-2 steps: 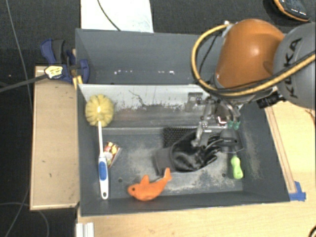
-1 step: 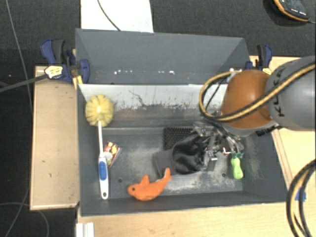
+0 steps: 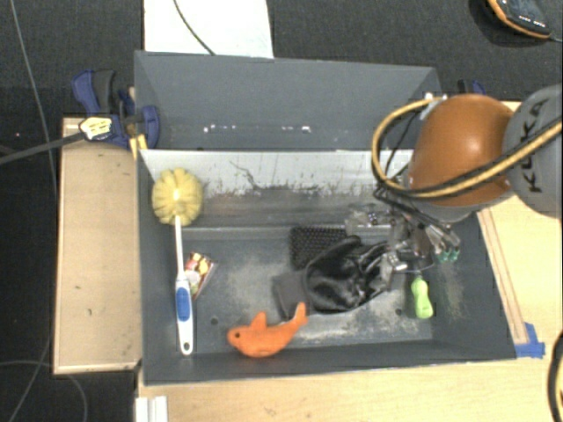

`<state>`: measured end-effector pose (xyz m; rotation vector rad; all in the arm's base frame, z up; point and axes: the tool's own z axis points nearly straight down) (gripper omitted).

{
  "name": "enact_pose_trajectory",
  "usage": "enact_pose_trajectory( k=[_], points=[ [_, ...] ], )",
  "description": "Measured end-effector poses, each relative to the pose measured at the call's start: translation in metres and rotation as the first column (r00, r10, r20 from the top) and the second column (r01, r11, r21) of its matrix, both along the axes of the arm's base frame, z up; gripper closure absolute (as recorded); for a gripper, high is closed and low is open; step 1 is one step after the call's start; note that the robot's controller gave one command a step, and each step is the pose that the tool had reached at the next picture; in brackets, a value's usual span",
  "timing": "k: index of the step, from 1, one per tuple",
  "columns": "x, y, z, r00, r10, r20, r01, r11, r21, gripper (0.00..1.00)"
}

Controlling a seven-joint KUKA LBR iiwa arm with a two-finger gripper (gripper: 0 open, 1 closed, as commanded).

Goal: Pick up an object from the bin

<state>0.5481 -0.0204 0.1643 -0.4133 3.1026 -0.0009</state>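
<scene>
Gripper (image 3: 390, 264) is low in bin (image 3: 281, 104), at right edge of black crumpled soft thing (image 3: 337, 281). Can't tell if it's released or clenched, wrist hw blocks it, so no grasp confirmed. Green small obj (image 3: 422, 299) sits just right of black thing, dark mesh pad (image 3: 315, 238) touches its upper left, orange fish toy (image 3: 264, 335) is below-left, brush (image 3: 180, 262) well left. IMO: take 1 bunched fold, clamp fully, lift straight up. Soft stuff may slip or drag pad/green obj.
</scene>
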Motion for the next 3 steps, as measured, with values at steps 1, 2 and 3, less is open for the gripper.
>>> enact_pose_trajectory(
  k=[1,2,3],
  points=[
    [0.006,0.040,-0.049,0.983,0.185,-0.005,-0.185,0.983,0.000,0.00],
    [0.043,0.030,-0.091,0.999,-0.034,0.008,0.034,0.999,0.009,0.00],
    [0.023,0.049,-0.086,0.793,0.609,0.015,-0.609,0.793,-0.017,1.00]
  ],
)
